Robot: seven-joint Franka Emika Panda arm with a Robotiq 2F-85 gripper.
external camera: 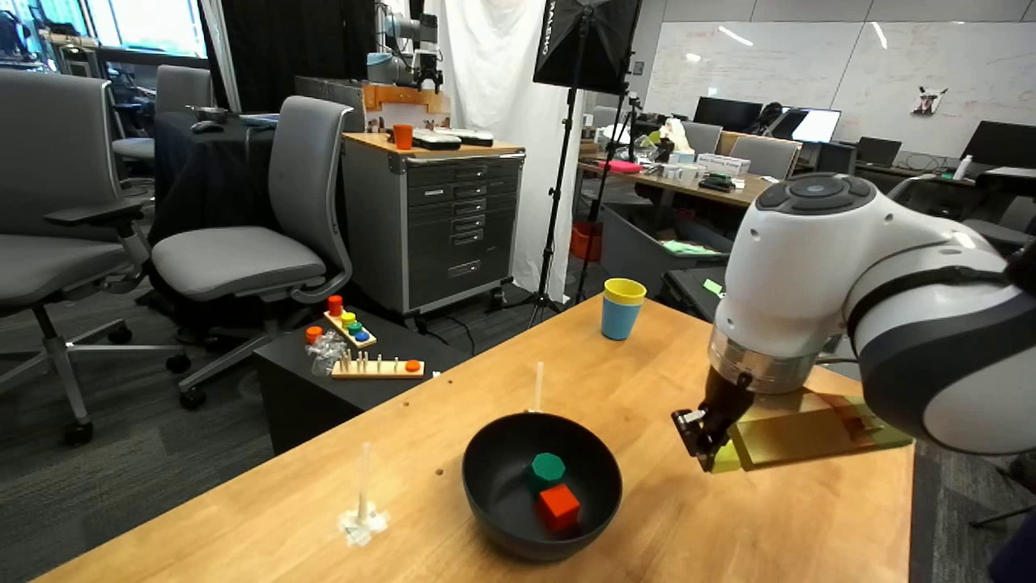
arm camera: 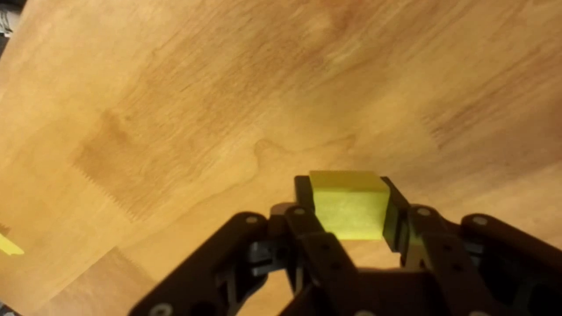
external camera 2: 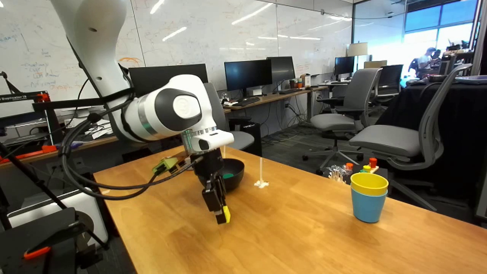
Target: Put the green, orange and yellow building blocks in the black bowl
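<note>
wooden worktop [external camera: 728,530], left to right in an exterior view: i see the black bowl [external camera: 492,465] holding the green block [external camera: 547,470] and orange block [external camera: 558,508], a softbox [external camera: 609,48] behind lettered "raleno", a yellow cup [external camera: 625,293] nested in a blue cup [external camera: 620,321]. farther right, my tool [arm camera: 350,205] is clamped on the yellow block [arm camera: 351,216], outside the bowl; this block looks cubic, one face toward me in the wrist view, long axis unclear.
</note>
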